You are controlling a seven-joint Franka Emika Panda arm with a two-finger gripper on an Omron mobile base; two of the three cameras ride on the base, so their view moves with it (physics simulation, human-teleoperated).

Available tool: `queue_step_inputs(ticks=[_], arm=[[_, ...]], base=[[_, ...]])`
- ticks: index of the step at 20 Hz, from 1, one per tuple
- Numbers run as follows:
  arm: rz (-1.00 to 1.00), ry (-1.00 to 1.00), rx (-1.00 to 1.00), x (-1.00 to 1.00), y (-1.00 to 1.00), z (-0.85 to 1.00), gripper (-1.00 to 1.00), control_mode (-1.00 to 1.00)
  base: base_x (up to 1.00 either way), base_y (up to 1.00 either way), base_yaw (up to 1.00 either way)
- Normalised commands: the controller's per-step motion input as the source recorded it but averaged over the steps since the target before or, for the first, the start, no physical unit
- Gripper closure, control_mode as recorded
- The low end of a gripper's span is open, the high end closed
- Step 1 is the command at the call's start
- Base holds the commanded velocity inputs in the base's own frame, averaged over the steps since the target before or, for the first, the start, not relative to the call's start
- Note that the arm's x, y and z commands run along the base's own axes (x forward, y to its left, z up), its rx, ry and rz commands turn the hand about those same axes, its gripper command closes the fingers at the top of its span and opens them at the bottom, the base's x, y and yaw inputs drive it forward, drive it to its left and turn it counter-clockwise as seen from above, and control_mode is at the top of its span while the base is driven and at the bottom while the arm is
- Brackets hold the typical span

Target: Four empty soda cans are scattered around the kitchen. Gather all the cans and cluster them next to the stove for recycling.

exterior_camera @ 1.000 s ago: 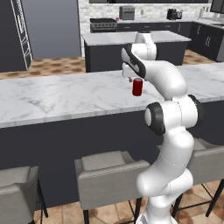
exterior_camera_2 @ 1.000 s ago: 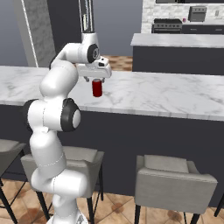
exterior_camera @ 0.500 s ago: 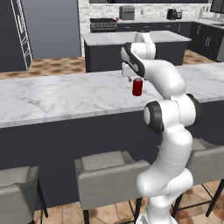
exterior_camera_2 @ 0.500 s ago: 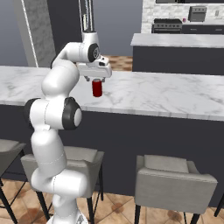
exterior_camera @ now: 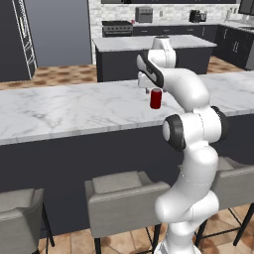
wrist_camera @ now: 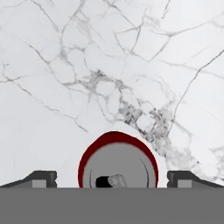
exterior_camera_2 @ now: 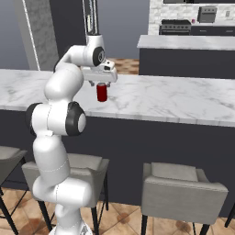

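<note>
A red soda can [exterior_camera: 156, 100] with a silver top stands upright on the long marble counter [exterior_camera: 59, 111]. My gripper [exterior_camera: 153, 90] hangs directly over it, pointing down. Looking down from the hand, the can's top [wrist_camera: 117, 162] lies between the two dark fingertips [wrist_camera: 41, 178], with a gap on each side, so the gripper [wrist_camera: 111, 179] is open around the can. The same can [exterior_camera_2: 102, 94] appears under the gripper [exterior_camera_2: 101, 84] from the right. The black stove [exterior_camera: 117, 27] stands far back against the wall, also seen from the right as the stove [exterior_camera_2: 176, 26].
A marble island [exterior_camera: 149, 43] lies between this counter and the stove. Grey stools [exterior_camera: 124, 198] stand under the counter's near side. A small pink object [exterior_camera_2: 193, 20] and a grey toaster oven [exterior_camera_2: 207, 13] sit on the back counter beside the stove.
</note>
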Motion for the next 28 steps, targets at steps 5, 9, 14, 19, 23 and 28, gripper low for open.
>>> queue_step_inputs(ticks=[5, 9, 14, 19, 23, 28], arm=[[0.00, 0.00, 0.00, 0.00, 0.00, -0.08, -1.00, -1.00], [0.00, 0.00, 0.00, 0.00, 0.00, -0.06, -1.00, -1.00], [0.00, 0.01, 0.00, 0.00, 0.00, 0.00, -1.00, -1.00], [0.00, 0.01, 0.00, 0.00, 0.00, -0.02, -1.00, -1.00], [0.00, 0.00, 0.00, 0.00, -0.03, -0.19, -1.00, -1.00], [0.00, 0.00, 0.00, 0.00, 0.00, -0.25, -1.00, -1.00]], base=[[0.00, 0.00, 0.00], [0.00, 0.00, 0.00], [0.00, 0.00, 0.00], [0.00, 0.00, 0.00], [0.00, 0.00, 0.00], [0.00, 0.00, 0.00]])
